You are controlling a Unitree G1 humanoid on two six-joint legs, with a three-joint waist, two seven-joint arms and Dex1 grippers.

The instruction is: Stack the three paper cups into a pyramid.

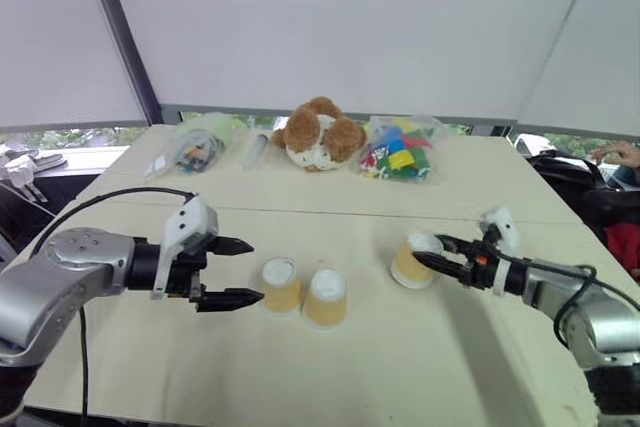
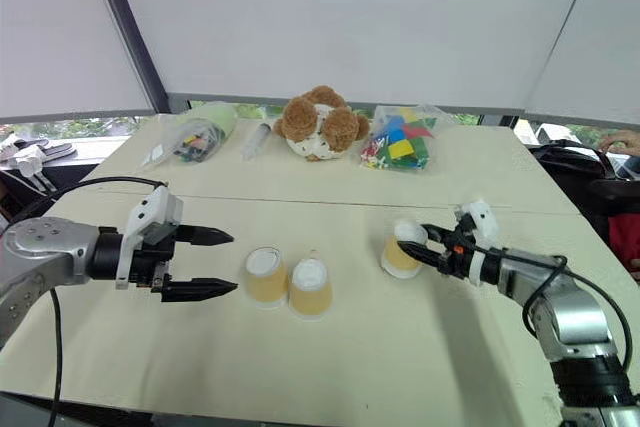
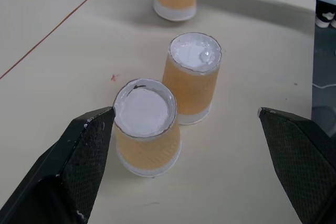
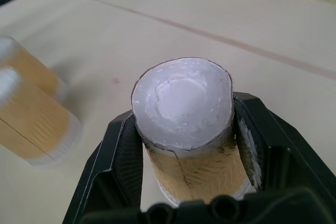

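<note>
At right of centre in the head view, the right pincer [image 1: 428, 255] pinches 1 upside-down paper cup [image 1: 416, 259] by its sides. The other 2 cups [image 1: 281, 285] [image 1: 326, 297] stand side by side, bases up, low on the bench [image 1: 400, 377] near centre. Just left of them, the left pincer [image 1: 238, 271] is spread wide, gripping nothing.

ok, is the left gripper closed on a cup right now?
No. In the left wrist view the left gripper stands wide open, its fingers either side of the nearest cup without clamping it.
</note>
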